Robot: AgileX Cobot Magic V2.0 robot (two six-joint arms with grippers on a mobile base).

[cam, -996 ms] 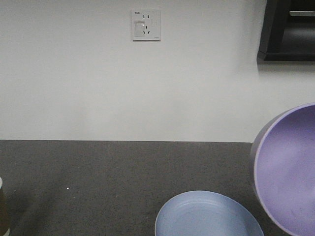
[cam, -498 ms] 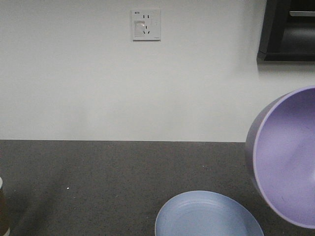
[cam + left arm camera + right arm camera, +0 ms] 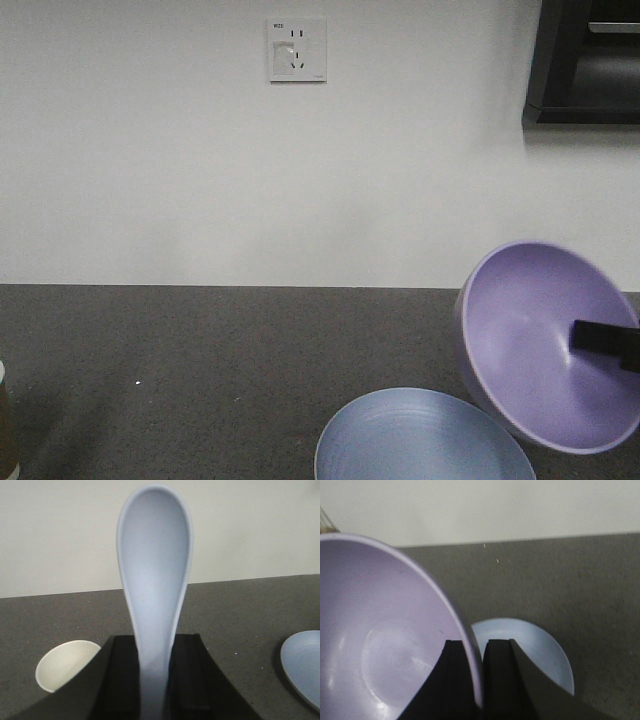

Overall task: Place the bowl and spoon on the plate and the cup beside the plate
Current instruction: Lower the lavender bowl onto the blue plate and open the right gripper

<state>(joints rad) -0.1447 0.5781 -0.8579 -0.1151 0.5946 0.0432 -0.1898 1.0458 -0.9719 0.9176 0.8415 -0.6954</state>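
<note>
The lavender bowl hangs tilted in the air just right of and above the pale blue plate. My right gripper is shut on the bowl at its rim, one finger inside and one outside. The plate lies on the counter below it. My left gripper is shut on the handle of the pale blue spoon, which stands scoop up. The brown cup stands at the far left edge; its white inside shows beside the left finger.
A dark speckled counter runs back to a white wall with a power socket. A dark cabinet hangs at the upper right. The plate's edge lies to the right of the left gripper.
The bowl has come down and to the left, closer over the plate, and turned its opening more upward. A black finger now shows inside it. Plate and cup have not moved.
</note>
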